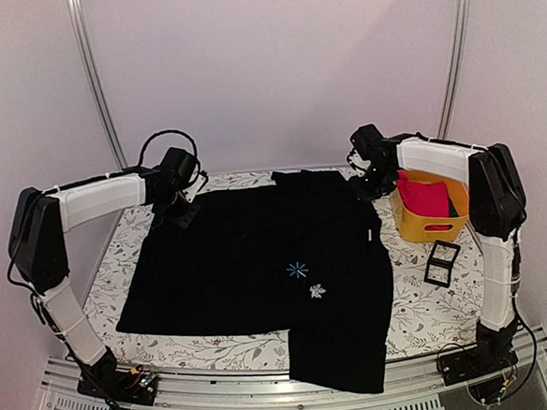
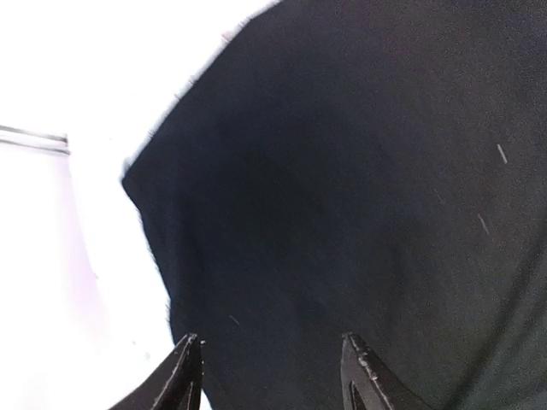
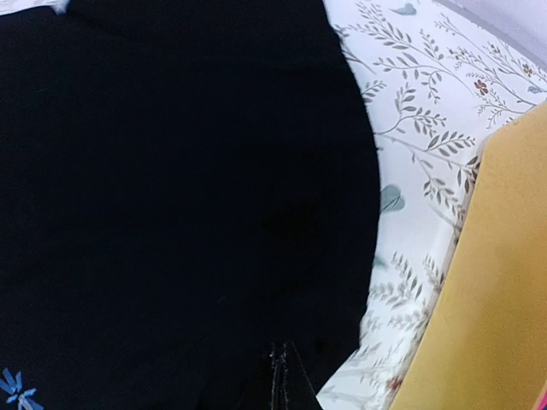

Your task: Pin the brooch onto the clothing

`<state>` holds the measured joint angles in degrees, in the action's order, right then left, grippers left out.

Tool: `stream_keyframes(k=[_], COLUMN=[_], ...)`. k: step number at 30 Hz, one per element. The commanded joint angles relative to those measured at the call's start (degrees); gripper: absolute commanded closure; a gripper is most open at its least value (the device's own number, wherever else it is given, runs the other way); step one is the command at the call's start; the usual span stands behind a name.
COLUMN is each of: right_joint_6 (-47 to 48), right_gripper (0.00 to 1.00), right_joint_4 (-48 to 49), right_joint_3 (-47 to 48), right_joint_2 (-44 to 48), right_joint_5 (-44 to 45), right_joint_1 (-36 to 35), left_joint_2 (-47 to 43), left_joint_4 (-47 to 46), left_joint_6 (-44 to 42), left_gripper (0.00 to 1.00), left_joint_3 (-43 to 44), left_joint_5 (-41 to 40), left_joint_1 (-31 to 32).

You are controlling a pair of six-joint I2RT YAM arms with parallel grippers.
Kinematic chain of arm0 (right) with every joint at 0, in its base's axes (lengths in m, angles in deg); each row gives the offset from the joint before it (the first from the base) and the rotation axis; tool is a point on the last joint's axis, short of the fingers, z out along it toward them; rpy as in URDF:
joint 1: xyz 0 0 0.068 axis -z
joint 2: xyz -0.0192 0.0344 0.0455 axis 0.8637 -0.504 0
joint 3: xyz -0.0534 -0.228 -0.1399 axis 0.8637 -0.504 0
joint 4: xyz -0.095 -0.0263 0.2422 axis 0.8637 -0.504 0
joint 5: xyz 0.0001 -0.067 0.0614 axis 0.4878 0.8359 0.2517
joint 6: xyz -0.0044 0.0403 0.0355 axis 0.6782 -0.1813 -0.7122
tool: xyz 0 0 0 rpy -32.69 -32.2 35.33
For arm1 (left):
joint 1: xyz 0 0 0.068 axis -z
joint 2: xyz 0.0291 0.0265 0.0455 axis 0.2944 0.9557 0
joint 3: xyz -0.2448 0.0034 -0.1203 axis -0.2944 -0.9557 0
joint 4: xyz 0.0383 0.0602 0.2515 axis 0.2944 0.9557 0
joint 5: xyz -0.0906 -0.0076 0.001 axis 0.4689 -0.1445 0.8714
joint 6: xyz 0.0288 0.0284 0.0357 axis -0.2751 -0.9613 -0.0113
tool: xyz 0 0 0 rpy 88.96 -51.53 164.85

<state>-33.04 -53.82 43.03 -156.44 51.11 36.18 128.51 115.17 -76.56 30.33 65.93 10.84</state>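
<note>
Black shirt (image 1: pixel 249 263) overhangs the table (image 1: pixel 413 317) along its near edge; left jaws apart, empty; right jaws closed.

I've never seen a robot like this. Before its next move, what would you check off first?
1. Clothing spread flat on the table: ok.
2. Brooch in sight: ok, lying on the clothing beside the blue star print.
3. Brooch pinned through: cannot tell, too small.
4. Left tool free: ok, open, nothing between its fingers.
5. Right tool ready to grasp: not ok, shut.
6. Tools near the brooch: not ok, both at the clothing's far edge.
</note>
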Motion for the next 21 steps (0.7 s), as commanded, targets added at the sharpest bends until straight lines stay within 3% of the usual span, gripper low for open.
stream_keyframes(k=[1, 11, 21], right_joint_6=[-5.5, -19.5, -29.2], right_gripper=[1.0, 1.0, 1.0], right_joint_4=[1.4, -0.3, 5.0], right_joint_3=[-14.2, -40.2, -59.7], right_joint_2=[14.3, 29.5, 34.5], right_joint_5=[-1.1, -4.2, -11.7], right_joint_1=[-5.7, -16.1, -17.7], left_joint_2=[5.9, 25.3, 31.4], left_joint_4=[-10.9, -11.2, -11.9], left_joint_6=[-3.3, -5.9, -9.4], left_gripper=[0.45, 0.45, 0.46], left_joint_3=[6.1, 20.6, 21.6], left_joint_5=[0.3, 1.2, 0.6], left_joint_1=[-5.7, -12.3, -15.0])
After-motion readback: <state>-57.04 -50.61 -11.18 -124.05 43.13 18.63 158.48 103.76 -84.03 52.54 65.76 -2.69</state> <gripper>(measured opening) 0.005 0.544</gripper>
